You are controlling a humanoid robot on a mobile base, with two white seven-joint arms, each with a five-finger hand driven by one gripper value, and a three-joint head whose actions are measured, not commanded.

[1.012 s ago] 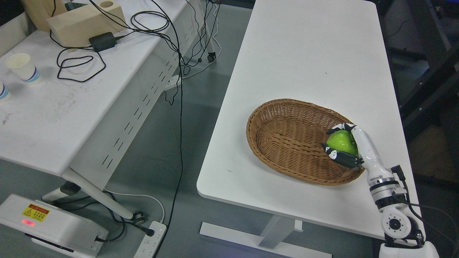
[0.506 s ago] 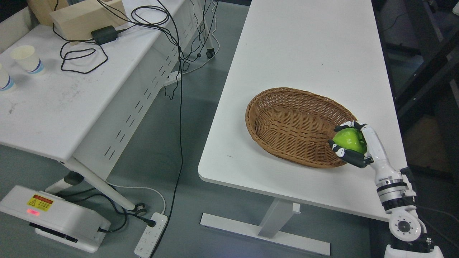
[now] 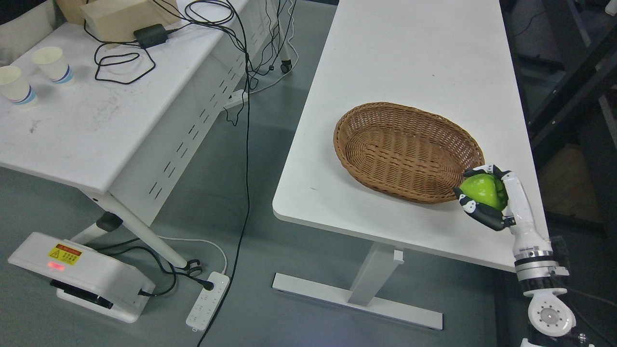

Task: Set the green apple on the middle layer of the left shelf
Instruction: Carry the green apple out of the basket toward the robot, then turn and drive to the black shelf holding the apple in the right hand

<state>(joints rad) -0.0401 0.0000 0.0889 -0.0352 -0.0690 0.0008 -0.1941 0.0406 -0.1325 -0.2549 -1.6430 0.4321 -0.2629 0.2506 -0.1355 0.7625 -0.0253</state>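
Right hand (image 3: pixel 487 200) fingers (image 3: pixel 482 218) wrap the glossy, bright green apple (image 3: pixel 482 191).

Bright, even light is falling from above, so the white table (image 3: pixel 414 62) is showing only a soft sheen, the basket (image 3: pixel 407 150) is throwing a faint shadow, the far right corner is staying dim, and the whole picture is looking sharp.

White forearm (image 3: pixel 523 217), black-and-white jointed fingers (image 3: pixel 484 218)
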